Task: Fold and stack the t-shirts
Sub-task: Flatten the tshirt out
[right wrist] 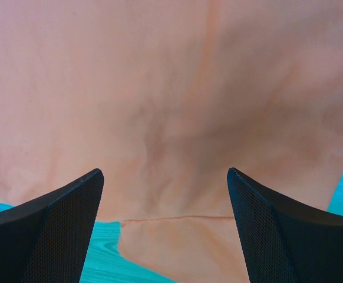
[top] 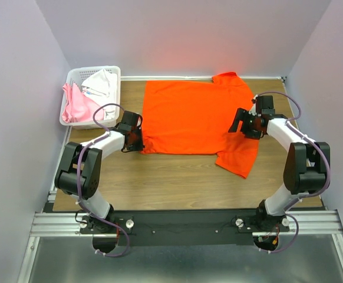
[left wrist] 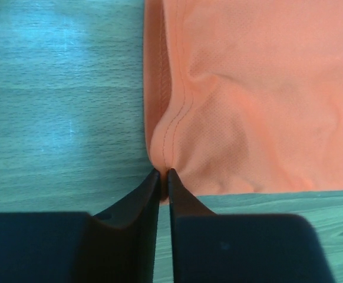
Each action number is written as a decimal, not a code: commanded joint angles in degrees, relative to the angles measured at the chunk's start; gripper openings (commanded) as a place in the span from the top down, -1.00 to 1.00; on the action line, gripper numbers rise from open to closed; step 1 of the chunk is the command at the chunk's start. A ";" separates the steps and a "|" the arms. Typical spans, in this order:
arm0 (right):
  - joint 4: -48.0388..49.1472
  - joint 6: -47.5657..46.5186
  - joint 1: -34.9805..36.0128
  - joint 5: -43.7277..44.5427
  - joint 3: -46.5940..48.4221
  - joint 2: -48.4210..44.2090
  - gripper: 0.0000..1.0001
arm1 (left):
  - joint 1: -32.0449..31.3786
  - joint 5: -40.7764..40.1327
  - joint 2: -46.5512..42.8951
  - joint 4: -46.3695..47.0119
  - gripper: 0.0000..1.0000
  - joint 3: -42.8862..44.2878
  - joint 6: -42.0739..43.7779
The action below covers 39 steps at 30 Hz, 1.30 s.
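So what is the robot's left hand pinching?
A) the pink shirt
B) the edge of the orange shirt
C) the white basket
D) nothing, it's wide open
B: in the left wrist view the left gripper has its jaws almost together on the stitched edge of the orange shirt, and the cloth puckers right at the tips.

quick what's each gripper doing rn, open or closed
left gripper: closed, pinching the hem of the orange t-shirt
right gripper: open, holding nothing, above the same shirt
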 commanded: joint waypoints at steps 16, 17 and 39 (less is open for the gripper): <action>-18.10 8.69 -0.01 12.14 -5.96 -6.47 -0.70 | 0.27 3.43 2.90 -1.76 1.00 6.61 5.54; -18.54 9.83 -0.01 13.62 -6.58 -6.82 -0.68 | 0.45 3.34 3.08 -1.94 1.00 7.13 5.81; -22.86 17.22 2.19 12.76 -19.84 -15.70 -0.17 | 2.47 5.63 1.67 -4.23 1.00 5.38 9.06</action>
